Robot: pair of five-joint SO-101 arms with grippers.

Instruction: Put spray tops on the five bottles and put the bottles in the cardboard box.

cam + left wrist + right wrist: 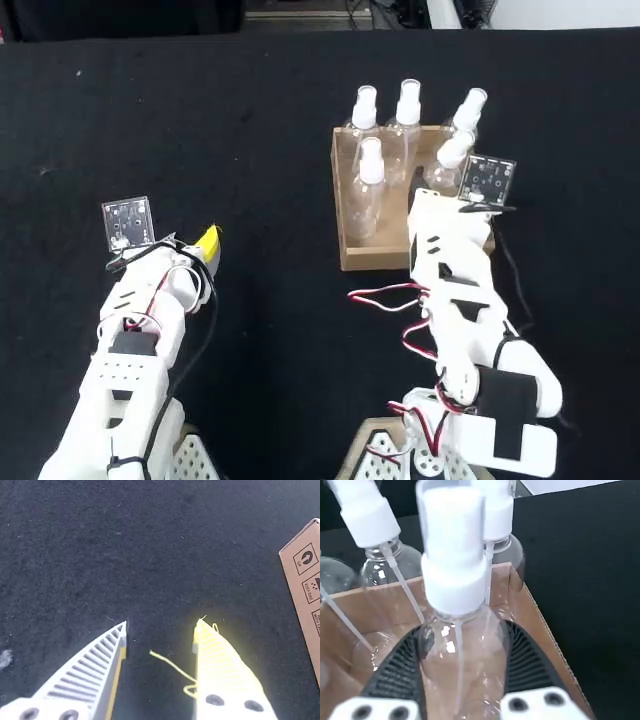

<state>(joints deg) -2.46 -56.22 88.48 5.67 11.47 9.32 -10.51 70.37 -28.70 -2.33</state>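
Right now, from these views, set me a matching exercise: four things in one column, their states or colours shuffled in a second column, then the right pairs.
Things
1. left end effector
2. right end effector
3. cardboard box
4. spray tops

States or colours
A. white, fitted on top
B. shut on a bottle
C. brown
D. open over the black table

Pairs: 1-D, 2-B, 3-C, 4-A
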